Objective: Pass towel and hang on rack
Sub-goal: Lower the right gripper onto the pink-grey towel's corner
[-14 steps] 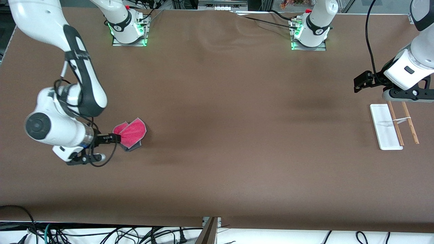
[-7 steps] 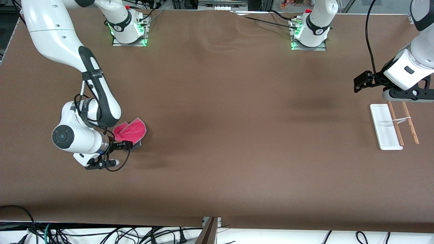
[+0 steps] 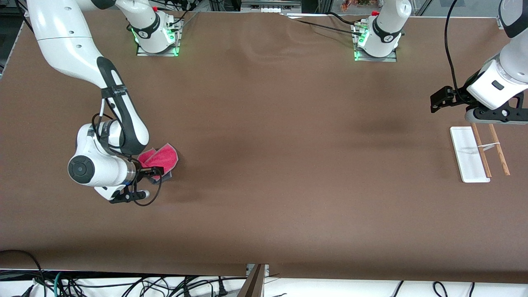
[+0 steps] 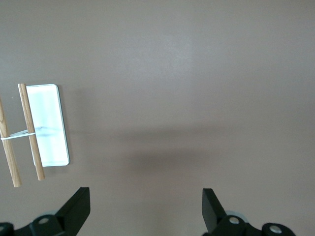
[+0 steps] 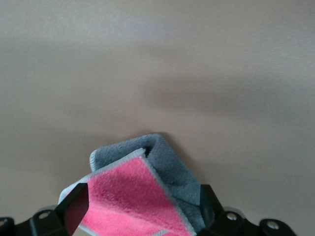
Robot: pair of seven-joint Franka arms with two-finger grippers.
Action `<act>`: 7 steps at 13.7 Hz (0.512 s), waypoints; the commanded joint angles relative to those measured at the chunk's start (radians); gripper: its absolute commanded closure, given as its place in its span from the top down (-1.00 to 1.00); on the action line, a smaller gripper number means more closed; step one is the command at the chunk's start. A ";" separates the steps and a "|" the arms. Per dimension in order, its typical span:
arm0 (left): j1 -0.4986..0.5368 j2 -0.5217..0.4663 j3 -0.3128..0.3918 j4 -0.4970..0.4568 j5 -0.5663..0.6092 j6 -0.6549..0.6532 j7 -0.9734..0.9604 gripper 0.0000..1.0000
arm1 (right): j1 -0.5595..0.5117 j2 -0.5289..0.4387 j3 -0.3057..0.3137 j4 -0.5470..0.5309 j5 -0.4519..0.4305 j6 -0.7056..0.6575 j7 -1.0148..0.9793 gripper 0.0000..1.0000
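The towel [image 3: 165, 156] lies crumpled on the table at the right arm's end, pink face up with a dark grey fold. My right gripper [image 3: 155, 173] is low at the towel's edge nearer the front camera. In the right wrist view the gripper [image 5: 142, 210] is open with the towel [image 5: 130, 196] between its fingers. The rack [image 3: 468, 154], a white base with two brown rods [image 3: 498, 150], stands at the left arm's end. My left gripper [image 3: 439, 100] waits open and empty in the air beside the rack, which also shows in the left wrist view [image 4: 47, 123].
The brown table top [image 3: 288, 165] is bare between towel and rack. The arm bases [image 3: 156, 37] stand along the table edge farthest from the front camera. Cables hang below the edge nearest the front camera.
My right arm has swung in toward the towel, and its open fingers now straddle the towel's edge. The towel, the rack and the left arm have not moved.
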 commanded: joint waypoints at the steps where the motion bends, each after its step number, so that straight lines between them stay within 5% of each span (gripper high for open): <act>1: 0.011 -0.007 -0.004 0.002 -0.031 -0.010 0.025 1.00 | -0.020 -0.007 0.011 0.007 0.076 -0.029 -0.098 1.00; 4: 0.013 -0.007 -0.004 0.002 -0.047 -0.023 0.025 1.00 | -0.058 -0.007 0.011 0.012 0.167 -0.089 -0.161 1.00; 7: 0.011 -0.007 -0.004 0.002 -0.048 -0.023 0.024 1.00 | -0.060 -0.007 0.011 0.010 0.167 -0.092 -0.166 1.00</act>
